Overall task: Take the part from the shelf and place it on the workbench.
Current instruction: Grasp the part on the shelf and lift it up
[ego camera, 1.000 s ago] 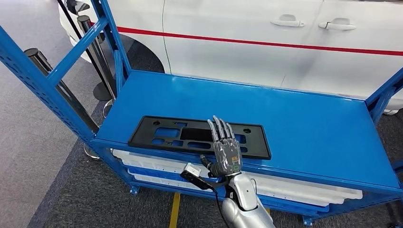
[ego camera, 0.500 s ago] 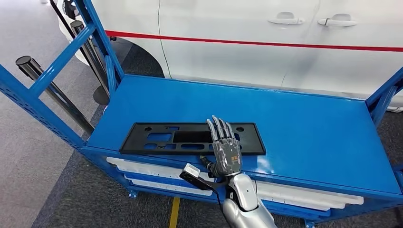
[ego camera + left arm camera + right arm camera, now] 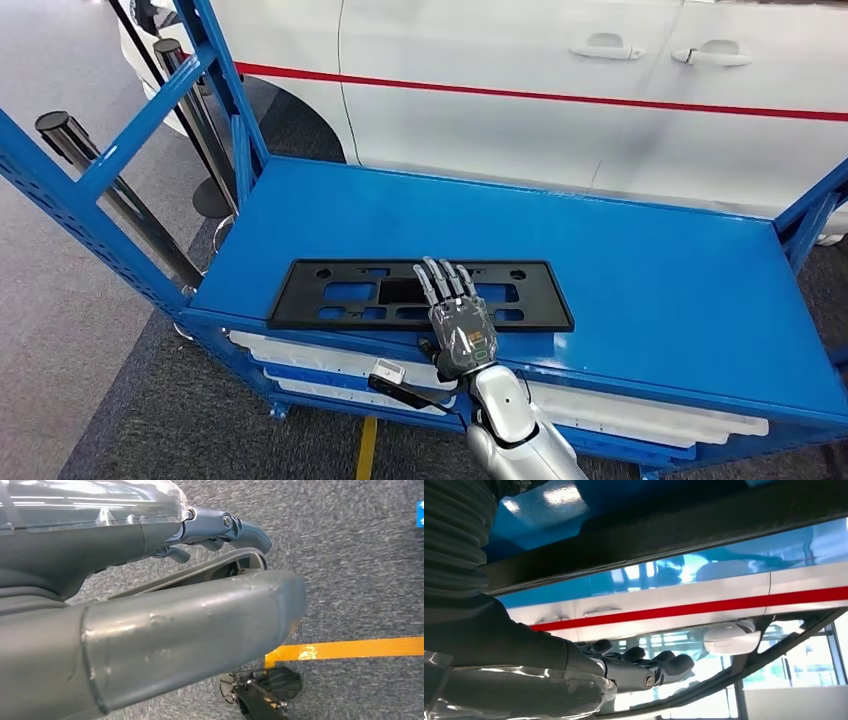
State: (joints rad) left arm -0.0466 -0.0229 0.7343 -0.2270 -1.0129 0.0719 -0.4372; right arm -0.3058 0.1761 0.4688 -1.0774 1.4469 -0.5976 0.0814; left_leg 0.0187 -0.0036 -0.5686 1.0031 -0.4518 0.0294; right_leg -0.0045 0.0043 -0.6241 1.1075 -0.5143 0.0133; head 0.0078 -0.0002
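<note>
Since a second ago the right robot hand [image 3: 460, 322] has come lower and a little to the left over the part [image 3: 420, 296], and its wrist camera now hangs lower below the shelf edge. Its fingers [image 3: 440, 280] are extended and slightly spread over the middle of the black part, palm down, gripping nothing; contact cannot be told. That part lies flat near the front edge of the blue shelf [image 3: 620, 270], with a white car [image 3: 560, 90] behind. Left robot hand [image 3: 215, 535] hangs over grey carpet with fingers bent, holding nothing.
</note>
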